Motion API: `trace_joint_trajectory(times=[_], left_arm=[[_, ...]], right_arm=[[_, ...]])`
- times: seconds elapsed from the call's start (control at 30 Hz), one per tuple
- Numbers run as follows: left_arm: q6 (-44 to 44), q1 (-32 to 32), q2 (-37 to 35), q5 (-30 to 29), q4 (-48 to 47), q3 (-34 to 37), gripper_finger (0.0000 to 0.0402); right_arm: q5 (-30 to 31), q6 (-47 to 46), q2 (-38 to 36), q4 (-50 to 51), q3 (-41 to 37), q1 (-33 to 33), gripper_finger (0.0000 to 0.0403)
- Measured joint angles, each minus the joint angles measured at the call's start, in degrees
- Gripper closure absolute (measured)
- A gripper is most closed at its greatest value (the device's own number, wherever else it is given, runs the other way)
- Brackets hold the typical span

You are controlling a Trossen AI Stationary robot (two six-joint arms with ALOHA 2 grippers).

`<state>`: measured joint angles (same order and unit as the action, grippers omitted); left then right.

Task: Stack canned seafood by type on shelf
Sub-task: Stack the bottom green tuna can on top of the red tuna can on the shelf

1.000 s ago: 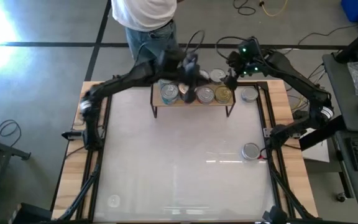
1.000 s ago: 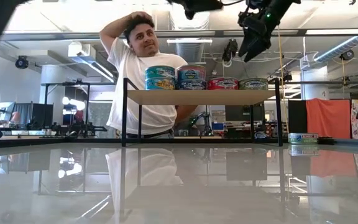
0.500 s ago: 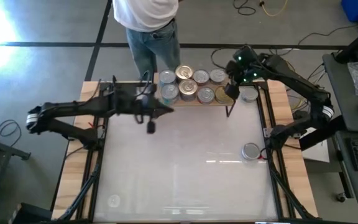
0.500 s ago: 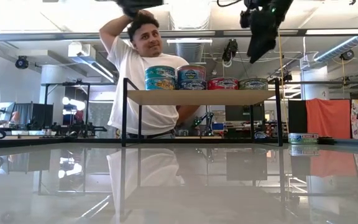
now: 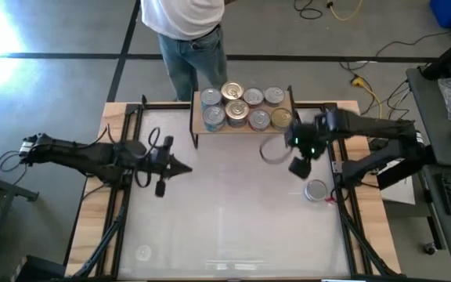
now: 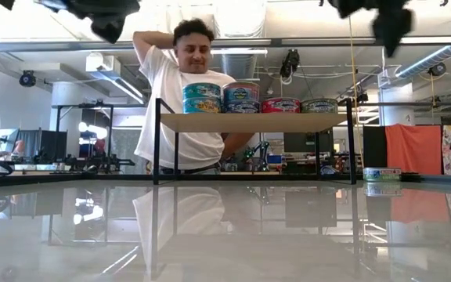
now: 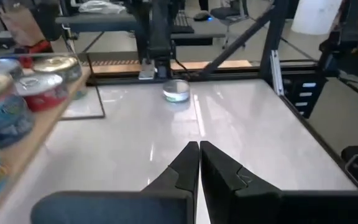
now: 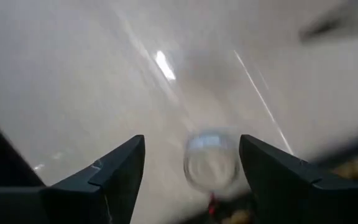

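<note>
On the small light-wood shelf [image 5: 241, 125] stand eight round metal seafood tins [image 5: 236, 109]. Right gripper [image 8: 191, 163], fingers apart and empty, hovers above a lone silver tin [image 5: 315, 190]. Left gripper [image 7: 199, 163] fingers together.

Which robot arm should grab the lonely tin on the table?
Probably the right: its gripper hangs open near the loose tin, which shows between its fingers in the wrist view. The left gripper is shut, far across the table.
</note>
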<state>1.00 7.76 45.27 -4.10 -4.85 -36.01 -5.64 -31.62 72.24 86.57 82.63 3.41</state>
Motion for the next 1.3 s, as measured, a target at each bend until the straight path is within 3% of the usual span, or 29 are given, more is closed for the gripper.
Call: trace_joint_trajectory(times=[0.3, 0.57, 0.77, 0.97, 1.13, 1.2, 1.3], left_arm=[[8.2, 13.4, -0.4, -8.4, 5.3, 6.1, 0.0401], [17.5, 27.0, 1.2, -24.1, 6.3, 9.5, 0.0401], [22.8, 32.2, 4.9, -33.0, 6.4, 9.8, 0.0401], [25.5, 32.9, 8.6, -34.5, 6.8, 9.5, 0.0401], [25.2, 33.2, 10.4, -34.4, 7.2, 7.8, 0.0401], [24.9, 33.2, 10.7, -34.4, 7.0, 7.4, 0.0401], [24.1, 33.2, 10.9, -34.5, 7.0, 6.9, 0.0401]], right_arm=[[1.5, -25.3, 0.2, 1.0, -15.1, -14.1, 0.0157], [1.2, -39.8, 0.7, -6.1, -29.4, -17.6, 0.0194], [0.1, -48.3, 2.2, -14.5, -35.7, -17.7, 0.0246], [-4.7, -51.3, 7.0, -15.7, -37.3, -18.2, 0.0318], [-10.2, -49.0, 10.2, -24.3, -36.6, -18.4, 0.0372], [-9.9, -47.0, 11.2, -29.5, -34.2, -18.4, 0.0387], [-2.9, -42.1, 12.6, -31.5, -29.2, -17.5, 0.039]])
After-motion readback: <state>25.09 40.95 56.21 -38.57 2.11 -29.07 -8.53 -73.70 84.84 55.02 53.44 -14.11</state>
